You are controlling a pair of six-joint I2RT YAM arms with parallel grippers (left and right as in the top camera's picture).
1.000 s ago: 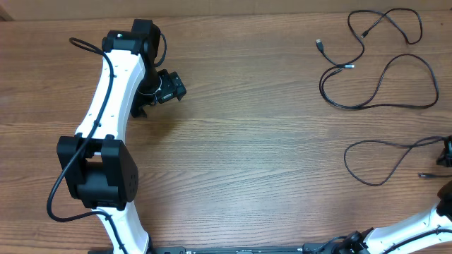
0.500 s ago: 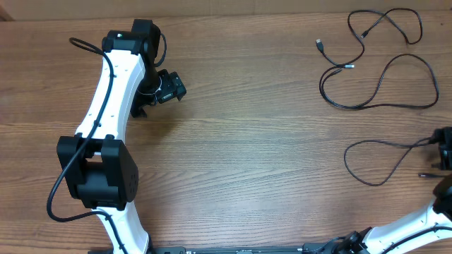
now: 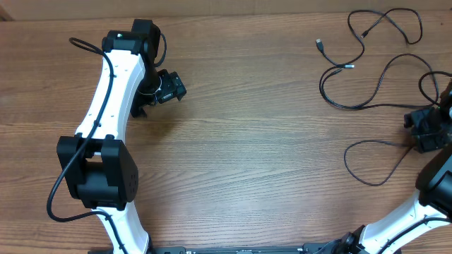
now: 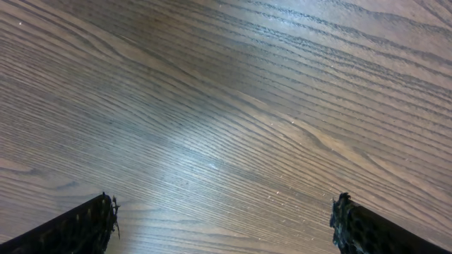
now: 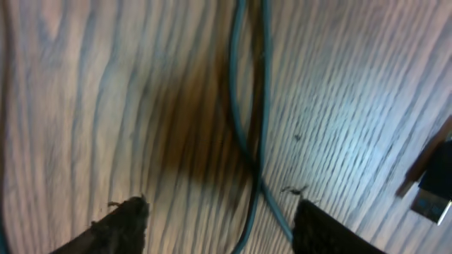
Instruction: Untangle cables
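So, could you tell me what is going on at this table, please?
One of two robot arms is sorting out black cables that lie as loose strands at the right end of the table. The right claw hovers open over one strand, gripping nothing. The left claw is open over the tabletop, away from the cables.

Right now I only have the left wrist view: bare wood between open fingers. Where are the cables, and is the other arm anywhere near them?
Observer: The cables lie as loose strands at the far right of the table in the overhead view, well away from the left fingers.
Operator: And the right arm?
Observer: The right arm reaches in over that same side, its end beside the lower loop.
Operator: Is it holding anything?
Observer: No. In the right wrist view the right fingers stand apart, and two crossing strands run between them, not pinched.
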